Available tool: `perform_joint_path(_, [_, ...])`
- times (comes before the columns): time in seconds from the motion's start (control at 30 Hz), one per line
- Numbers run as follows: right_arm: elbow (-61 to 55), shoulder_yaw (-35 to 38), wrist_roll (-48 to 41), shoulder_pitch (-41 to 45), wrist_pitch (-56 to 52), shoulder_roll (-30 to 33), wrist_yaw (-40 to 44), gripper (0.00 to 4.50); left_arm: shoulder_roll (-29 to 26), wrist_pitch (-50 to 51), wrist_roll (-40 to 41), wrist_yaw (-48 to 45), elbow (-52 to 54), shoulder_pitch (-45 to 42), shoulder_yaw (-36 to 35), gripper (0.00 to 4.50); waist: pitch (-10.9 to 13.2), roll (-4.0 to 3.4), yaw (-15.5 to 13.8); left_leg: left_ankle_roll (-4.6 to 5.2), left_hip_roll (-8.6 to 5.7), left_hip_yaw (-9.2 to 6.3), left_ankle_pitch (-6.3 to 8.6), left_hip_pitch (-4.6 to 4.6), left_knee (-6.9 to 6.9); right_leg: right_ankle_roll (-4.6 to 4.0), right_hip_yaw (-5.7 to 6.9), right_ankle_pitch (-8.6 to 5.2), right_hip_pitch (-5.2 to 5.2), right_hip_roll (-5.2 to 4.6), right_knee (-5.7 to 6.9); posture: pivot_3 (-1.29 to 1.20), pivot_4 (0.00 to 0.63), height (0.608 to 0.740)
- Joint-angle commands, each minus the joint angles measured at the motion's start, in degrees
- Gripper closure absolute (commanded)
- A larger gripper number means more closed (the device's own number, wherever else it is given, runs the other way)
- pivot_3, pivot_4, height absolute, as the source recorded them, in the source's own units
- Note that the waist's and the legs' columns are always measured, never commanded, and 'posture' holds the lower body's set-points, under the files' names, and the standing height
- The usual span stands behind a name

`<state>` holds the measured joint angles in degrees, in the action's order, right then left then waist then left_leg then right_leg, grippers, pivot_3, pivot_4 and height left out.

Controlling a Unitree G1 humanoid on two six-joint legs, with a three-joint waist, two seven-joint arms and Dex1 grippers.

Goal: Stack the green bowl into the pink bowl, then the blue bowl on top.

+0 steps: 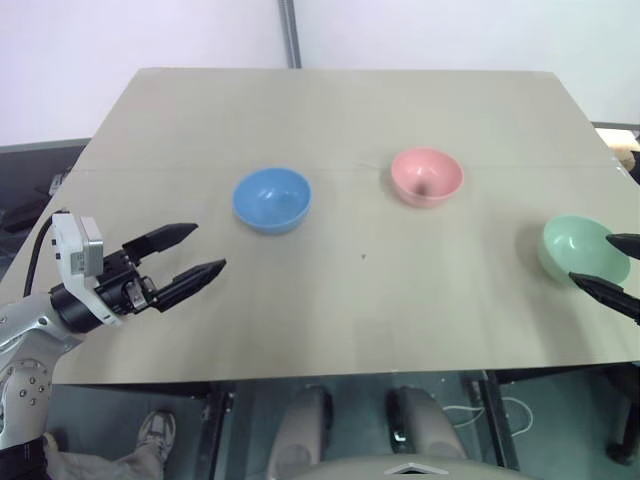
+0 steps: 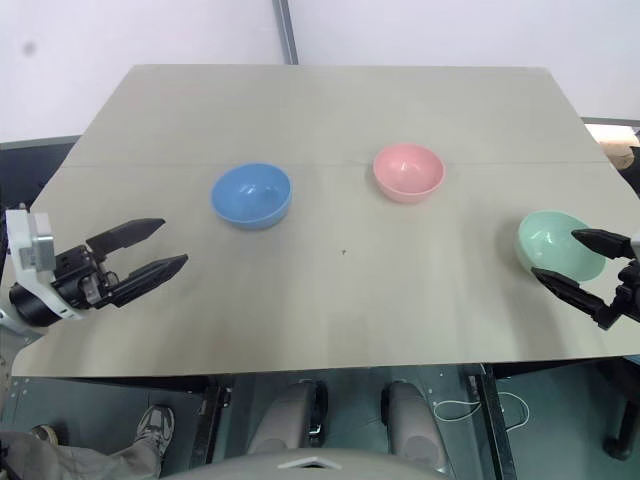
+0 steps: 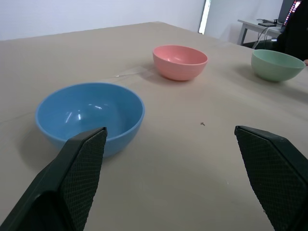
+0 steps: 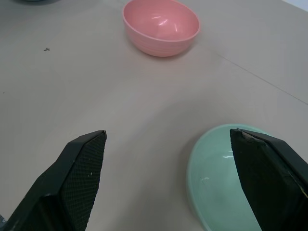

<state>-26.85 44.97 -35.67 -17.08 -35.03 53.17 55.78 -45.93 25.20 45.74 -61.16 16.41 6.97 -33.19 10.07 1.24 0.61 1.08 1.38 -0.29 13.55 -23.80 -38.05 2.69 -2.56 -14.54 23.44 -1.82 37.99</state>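
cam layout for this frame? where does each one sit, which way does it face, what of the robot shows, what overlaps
Left and right eye views: on the head, facing forward and down over the table; left gripper and right gripper show, both open.
Left wrist view: along the left fingers, facing the blue bowl.
Right wrist view: along the right fingers, facing the green bowl.
Shared: both wrist views catch the pink bowl and the green bowl.
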Motion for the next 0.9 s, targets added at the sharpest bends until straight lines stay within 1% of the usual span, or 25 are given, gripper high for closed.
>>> perform_joint_path(0.03, [-0.5,0.0,1.0,0.7,2.0,-0.3,-0.6,0.02,-0.8,0.3,1.2,-0.3,2.2,-0.3,-0.6,0.00,0.0,0.00,0.0,0.00,0.00,0.00,0.00,0.00,0.00,0.00,0.00,0.00,0.00,0.00,0.00,0.00,0.150,0.740])
perform_joint_path(0.3, [-0.8,-5.0,5.3,2.7,4.7,-0.2,-3.2,0.02,0.1,2.1,2.3,1.3,3.8,-1.7,1.2,0.00,0.0,0.00,0.0,0.00,0.00,0.01,0.00,0.00,-0.01,-0.02,-0.01,0.01,0.00,0.02,0.01,0.00,0.150,0.740])
perform_joint_path(0.43, [-0.6,-7.8,5.1,5.1,4.4,-0.3,-4.0,0.02,0.1,2.5,2.7,2.2,4.2,-2.5,1.7,0.00,0.0,0.00,0.0,0.00,0.00,0.01,0.00,0.01,-0.01,-0.02,-0.02,0.02,0.00,0.02,0.02,0.00,0.150,0.740])
perform_joint_path(0.6, [0.4,-13.8,6.4,9.9,5.1,-0.8,-5.8,0.02,0.2,3.7,3.2,3.8,5.8,-3.7,3.0,0.00,0.0,0.00,0.1,0.00,0.00,0.01,0.00,0.03,-0.02,-0.02,-0.02,0.03,-0.01,0.04,0.03,0.00,0.150,0.740])
perform_joint_path(0.7, [1.3,-18.5,7.8,12.7,4.3,-0.4,-6.8,0.02,0.2,5.8,5.5,4.3,7.1,-5.0,4.4,0.00,0.0,0.00,0.1,0.00,-0.01,0.01,0.00,0.04,-0.02,-0.02,-0.02,0.03,-0.02,0.04,0.04,0.00,0.150,0.740])
perform_joint_path(0.77, [2.7,-22.4,12.3,14.3,6.5,0.4,-8.4,0.02,0.0,5.1,5.9,1.7,7.8,-5.7,6.0,0.00,0.0,0.00,0.0,0.00,-0.01,0.00,0.00,0.00,-0.05,0.10,0.01,0.10,-0.02,0.03,0.05,0.00,0.150,0.740])
perform_joint_path(0.8, [3.7,-24.0,14.5,15.4,5.7,0.6,-10.5,0.02,-0.7,2.5,3.8,-1.9,7.9,-5.2,7.6,0.00,0.0,0.00,0.0,0.00,-0.03,0.00,0.00,0.01,-0.05,0.10,0.01,0.11,-0.03,0.03,0.04,0.00,0.150,0.740])
perform_joint_path(0.87, [5.0,-25.4,16.6,16.7,4.3,0.6,-12.7,0.02,-1.3,-1.2,1.0,-6.4,7.8,-4.6,9.5,0.00,0.0,-0.01,0.1,0.00,-0.07,0.09,0.00,0.00,-0.05,0.05,-0.02,0.09,-0.02,0.01,0.03,0.00,0.150,0.740])
perform_joint_path(0.9, [5.5,-25.6,17.3,16.7,3.5,1.0,-13.0,0.02,-0.9,-1.4,1.7,-7.0,7.9,-4.8,9.7,0.00,0.0,-0.01,0.1,0.00,-0.08,0.15,0.00,0.00,-0.05,0.02,-0.03,0.07,-0.02,0.01,0.03,0.00,0.150,0.740])
